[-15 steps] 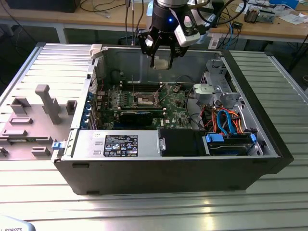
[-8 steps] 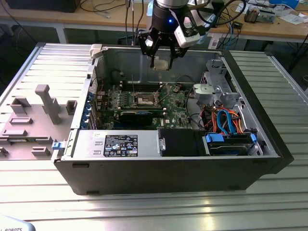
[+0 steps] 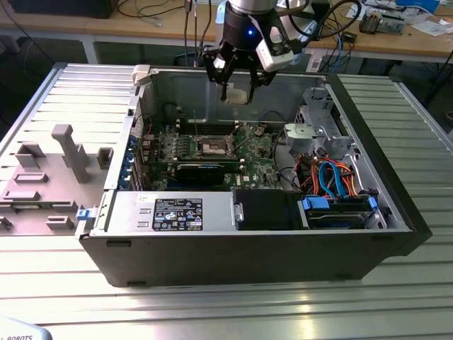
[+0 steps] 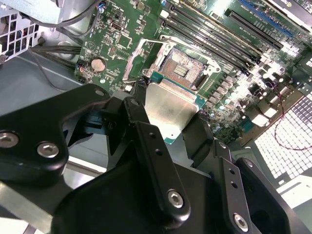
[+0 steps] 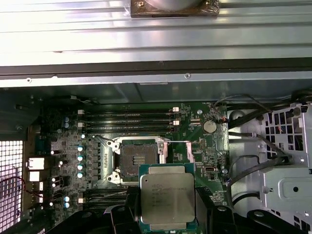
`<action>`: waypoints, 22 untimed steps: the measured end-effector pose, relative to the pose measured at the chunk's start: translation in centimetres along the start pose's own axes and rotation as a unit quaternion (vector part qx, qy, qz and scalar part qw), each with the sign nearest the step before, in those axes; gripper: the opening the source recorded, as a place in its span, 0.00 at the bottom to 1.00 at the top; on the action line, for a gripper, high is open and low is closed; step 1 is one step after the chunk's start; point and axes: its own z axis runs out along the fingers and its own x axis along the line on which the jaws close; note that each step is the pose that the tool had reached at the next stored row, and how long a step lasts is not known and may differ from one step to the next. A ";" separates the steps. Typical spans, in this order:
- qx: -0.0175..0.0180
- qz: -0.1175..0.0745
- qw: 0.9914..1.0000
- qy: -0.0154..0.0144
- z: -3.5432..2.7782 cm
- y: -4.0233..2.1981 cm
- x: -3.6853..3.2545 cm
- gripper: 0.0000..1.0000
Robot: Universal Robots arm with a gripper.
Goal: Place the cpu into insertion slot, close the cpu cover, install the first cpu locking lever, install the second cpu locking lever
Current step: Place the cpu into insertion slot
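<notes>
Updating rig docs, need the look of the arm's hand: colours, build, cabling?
Hand: black, jointed linkage fingers with silver screws. In the exterior view, a blue light on its dark body, a pale grey block beside it, black cables above.

Print on the cpu and the casing sticker is too small to read

The gripper is black, with thick flat links and shiny silver screws. A small blue light glows above it.
</notes>
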 end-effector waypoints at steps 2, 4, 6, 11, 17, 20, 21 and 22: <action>0.000 0.000 1.000 0.000 0.05 0.00 0.00 0.55; 0.000 0.000 1.000 0.000 0.12 -0.01 0.00 0.55; 0.000 0.000 1.000 0.000 0.20 -0.02 -0.01 0.55; 0.000 0.000 1.000 0.000 0.35 -0.03 -0.01 0.55; 0.000 0.000 1.000 0.000 0.57 -0.05 -0.01 0.55; 0.000 0.000 1.000 0.000 0.67 -0.06 -0.01 0.55; 0.000 0.000 1.000 0.000 0.70 -0.06 -0.01 0.55; 0.000 0.000 1.000 0.000 0.73 -0.07 -0.01 0.55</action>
